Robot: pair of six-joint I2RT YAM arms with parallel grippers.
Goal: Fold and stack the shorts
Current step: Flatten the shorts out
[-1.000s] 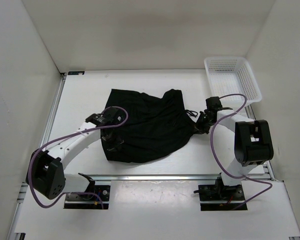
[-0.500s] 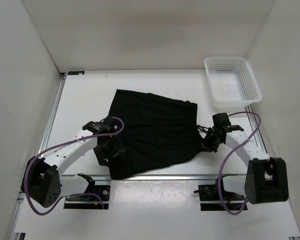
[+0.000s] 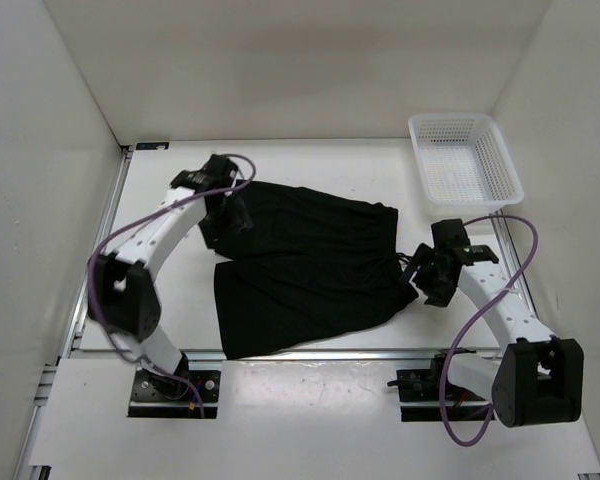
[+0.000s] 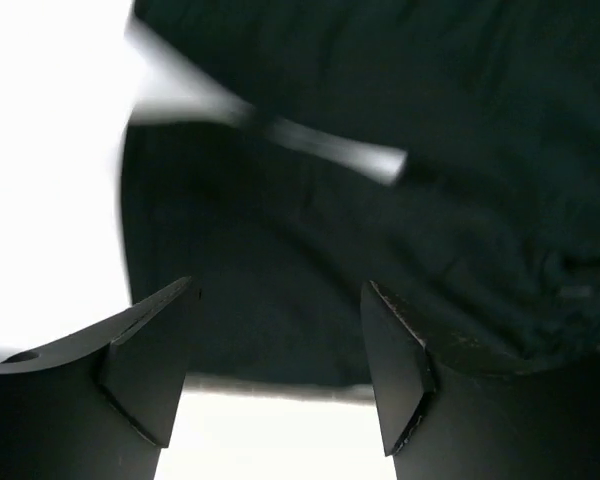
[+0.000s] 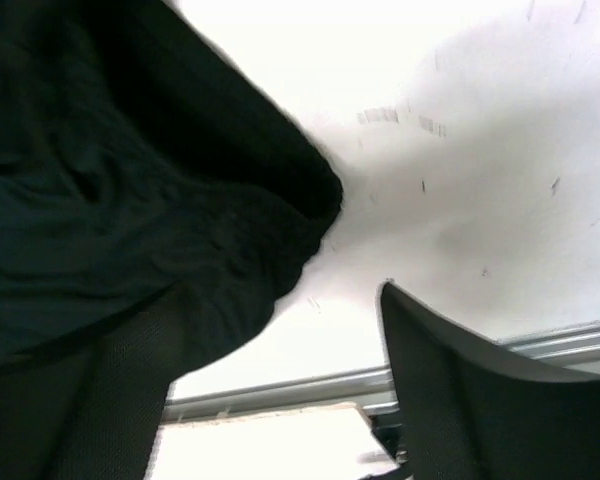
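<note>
The black shorts point(image 3: 310, 260) lie spread flat on the white table, both wide legs pointing left and the gathered waistband to the right. My left gripper point(image 3: 223, 218) hovers open at the left end of the far leg. In the left wrist view its fingers point(image 4: 145, 365) stand apart with mostly the shorts' black fabric and some bare table beyond them. My right gripper point(image 3: 427, 282) is open just right of the waistband. In the right wrist view the waistband corner point(image 5: 230, 220) shows in the gap between the open fingers, beyond their tips.
A white mesh basket point(image 3: 507, 175) stands at the far right corner. Metal rails point(image 3: 310, 353) run along the table's near edge and left side. White walls enclose the table on three sides. Purple cables loop off both arms.
Both grippers have opened and let go of the shorts, which now lie flat with the legs apart. The left arm has swung from the near leg up to the far one.
</note>
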